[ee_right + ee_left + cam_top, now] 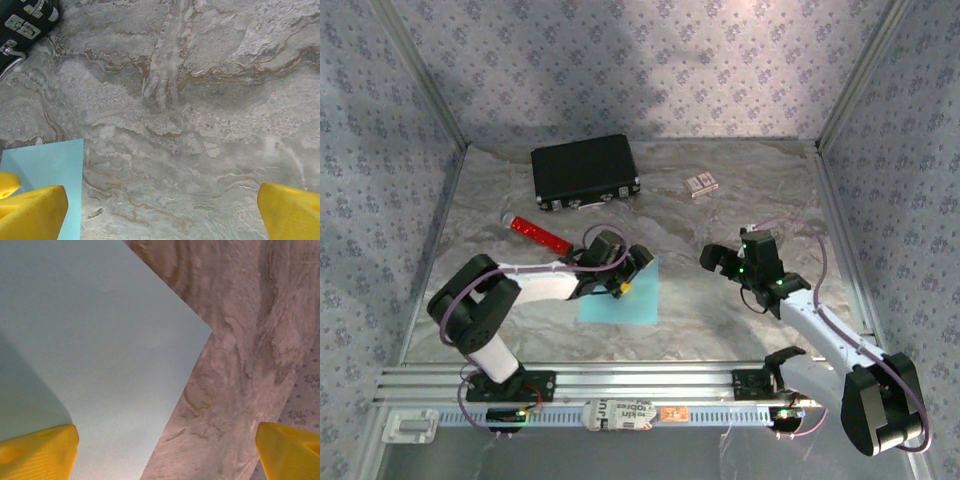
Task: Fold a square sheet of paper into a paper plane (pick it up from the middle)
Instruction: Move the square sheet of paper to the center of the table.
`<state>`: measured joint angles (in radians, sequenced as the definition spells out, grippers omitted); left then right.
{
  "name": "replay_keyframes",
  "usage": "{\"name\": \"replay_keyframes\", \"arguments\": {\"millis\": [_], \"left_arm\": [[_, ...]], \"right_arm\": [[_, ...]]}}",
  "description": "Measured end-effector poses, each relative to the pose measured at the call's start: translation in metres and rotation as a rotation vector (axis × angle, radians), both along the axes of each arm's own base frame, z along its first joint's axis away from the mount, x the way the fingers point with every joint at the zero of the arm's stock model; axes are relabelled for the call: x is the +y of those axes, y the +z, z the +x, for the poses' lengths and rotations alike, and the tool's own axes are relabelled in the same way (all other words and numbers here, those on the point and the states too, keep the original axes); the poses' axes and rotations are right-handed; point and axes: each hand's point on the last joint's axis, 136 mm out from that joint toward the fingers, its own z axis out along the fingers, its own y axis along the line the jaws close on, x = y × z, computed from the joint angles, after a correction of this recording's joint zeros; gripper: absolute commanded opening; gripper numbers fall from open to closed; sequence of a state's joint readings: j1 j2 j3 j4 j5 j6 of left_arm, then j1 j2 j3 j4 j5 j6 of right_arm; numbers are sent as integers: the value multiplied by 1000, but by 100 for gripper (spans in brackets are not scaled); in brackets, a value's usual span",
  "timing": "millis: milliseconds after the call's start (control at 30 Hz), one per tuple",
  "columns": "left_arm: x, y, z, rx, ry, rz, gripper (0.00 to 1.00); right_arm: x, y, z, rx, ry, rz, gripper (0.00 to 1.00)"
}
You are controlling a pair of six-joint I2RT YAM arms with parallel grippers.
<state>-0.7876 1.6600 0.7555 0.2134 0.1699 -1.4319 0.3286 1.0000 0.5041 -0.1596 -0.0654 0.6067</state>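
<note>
Both stand spread wide: the left gripper (165,455) over the square sheet of paper (620,302) near the table's (720,190) front edge, the right gripper (162,214) over the marbled surface beside it.

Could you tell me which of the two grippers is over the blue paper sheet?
The left gripper, one finger above the sheet; the right gripper hangs over bare table to its right.

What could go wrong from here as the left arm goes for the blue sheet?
The open left gripper straddles an edge of the square sheet of paper near a corner, not its middle; closing here may crumple or slide it. The sheet lies flat on the table, so the fingers may just push it. The red tube lies close beside the left arm and could get knocked.
</note>
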Motion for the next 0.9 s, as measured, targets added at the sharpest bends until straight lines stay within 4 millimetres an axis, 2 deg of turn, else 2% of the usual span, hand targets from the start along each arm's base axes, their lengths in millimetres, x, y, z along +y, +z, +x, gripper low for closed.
{"name": "replay_keyframes", "arguments": {"millis": [167,333,500,700,767,900], "left_arm": [[-32,5,10,9,-66,-13,95],[-37,17,16,-29,-147,67,96],[-17,26,21,-80,-227,146,91],[27,15,29,-64,-312,238,91],[32,11,24,-56,-352,252,91],[30,8,13,-42,-422,250,91]], "right_arm": [[-7,0,-1,5,-21,-1,99],[-11,-1,-2,10,-31,-1,99],[-6,1,-3,11,-12,16,99],[-1,2,-2,7,7,36,99],[0,1,-1,11,11,39,99],[6,-5,-1,30,31,45,99]]}}
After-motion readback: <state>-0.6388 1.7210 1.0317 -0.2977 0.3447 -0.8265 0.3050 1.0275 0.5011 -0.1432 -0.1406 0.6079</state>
